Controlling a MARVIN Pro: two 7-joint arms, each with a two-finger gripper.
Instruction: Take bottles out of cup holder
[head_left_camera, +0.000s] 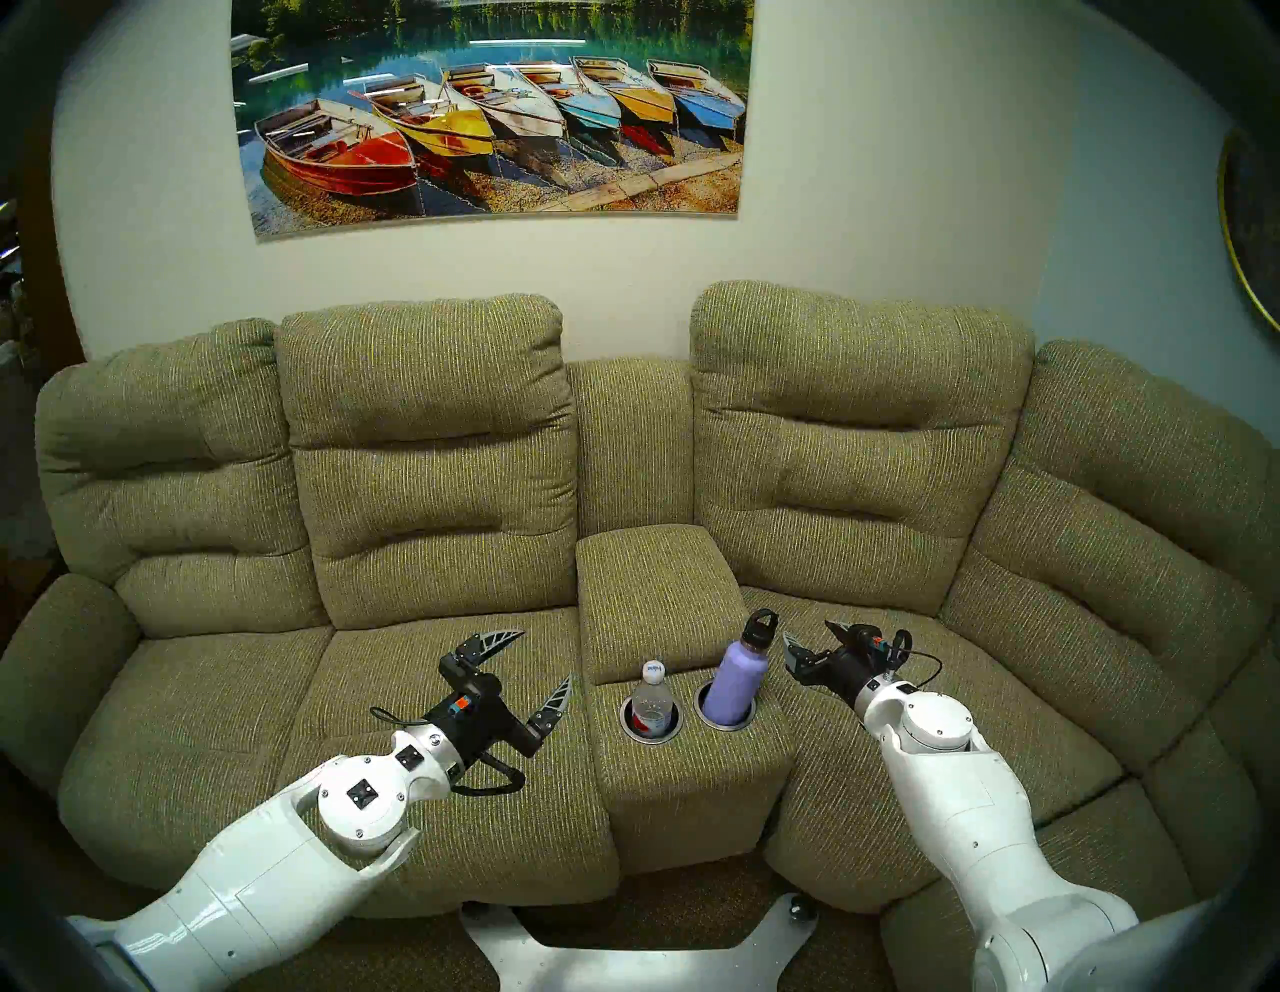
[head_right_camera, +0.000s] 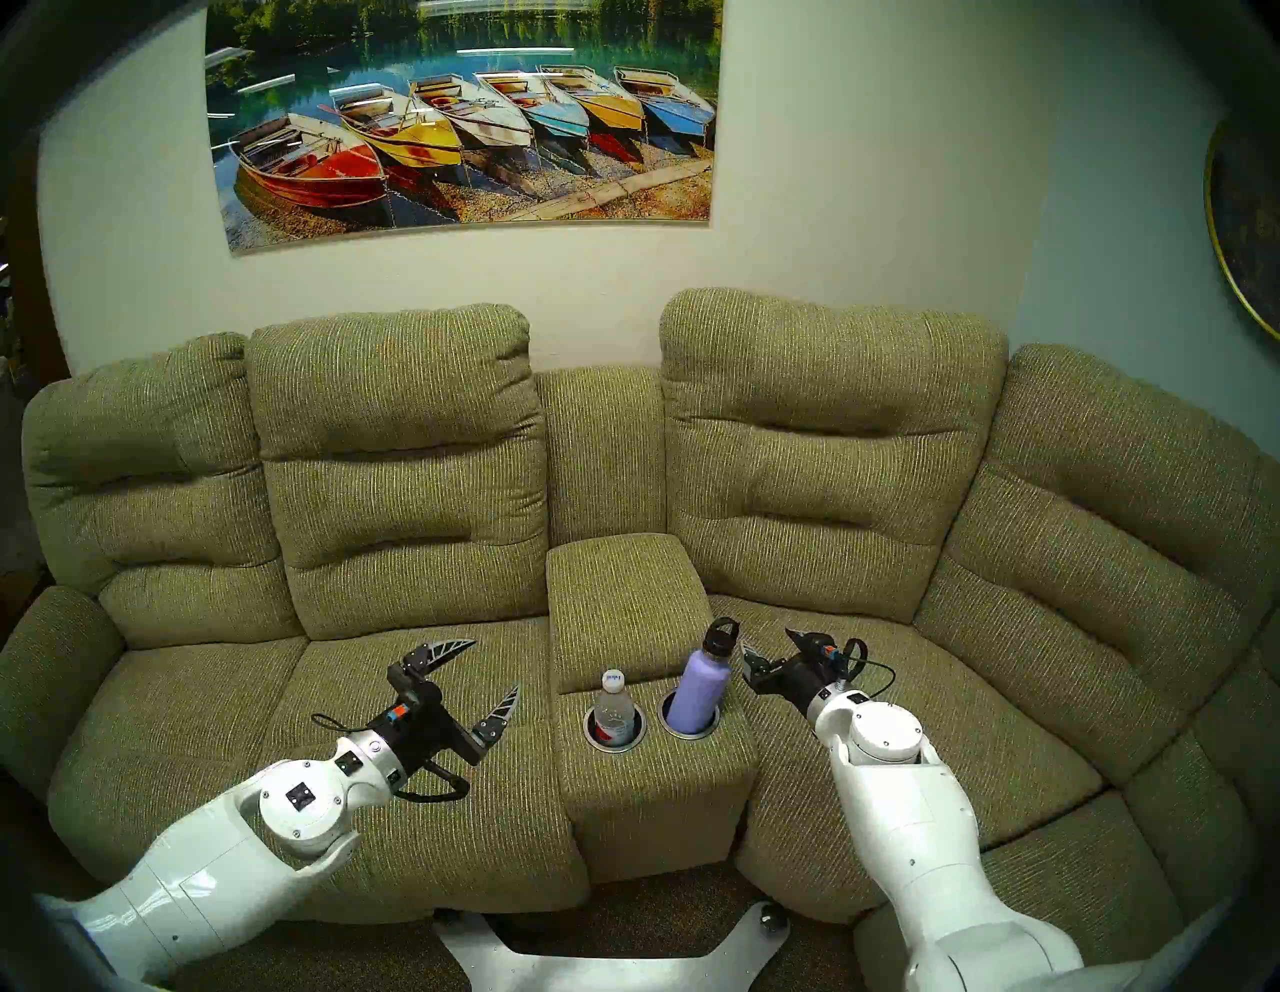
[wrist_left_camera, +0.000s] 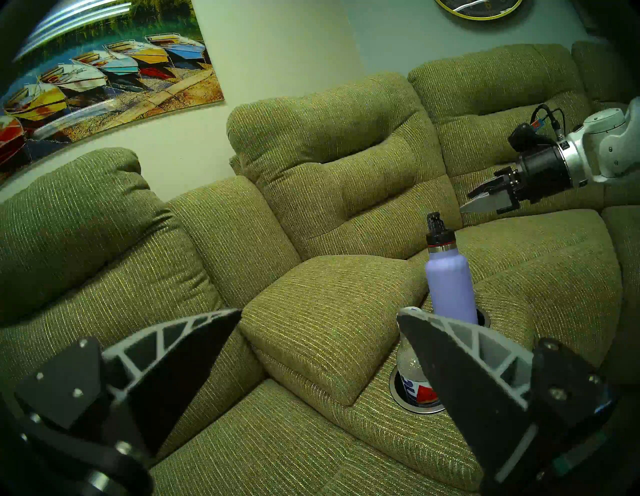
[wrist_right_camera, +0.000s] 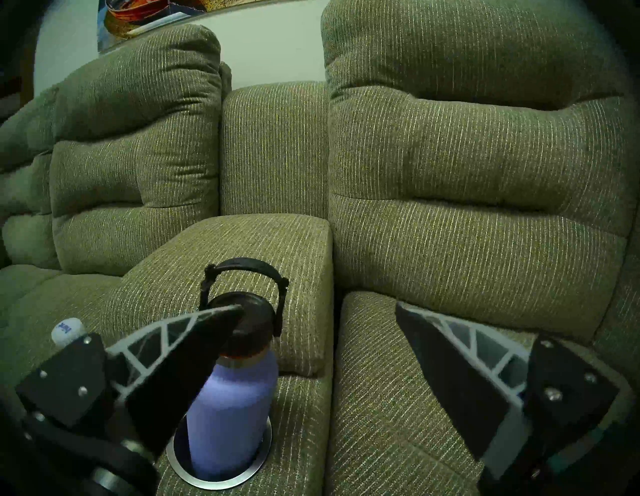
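Nearest, at the bottom edge, a white robot base (head_left_camera: 644, 959) on dark carpet. Just beyond, two white arms reaching over an olive-green sofa (head_left_camera: 429, 443). On the left, the left gripper (head_left_camera: 544, 658) hanging above the left seat cushion, fingers spread wide apart, nothing between them, well short of the console (head_left_camera: 686, 796). In the near top face of that console, the cup holder (head_left_camera: 692, 724): two silver-rimmed black wells side by side. In the left well, a clear plastic water bottle (head_left_camera: 651, 703) with white cap and red-white label, upright. In the right well, a lavender flask (head_left_camera: 740, 675) with a black loop-handled cap, leaning slightly rightward in the head views. Just right of the flask's cap, the right gripper (head_left_camera: 810, 641), claw spread wide and empty, its left finger (wrist_right_camera: 194, 350) overlapping the cap in the wrist view; touching or merely in front, impossible to tell. Farther back, the console's padded armrest lid (head_left_camera: 651, 589), then the backrest cushions. Farthest, on the pale wall, a picture of colourful rowing boats (head_left_camera: 492, 111) and, at far right, a dark round object with a gold rim (head_left_camera: 1250, 222).
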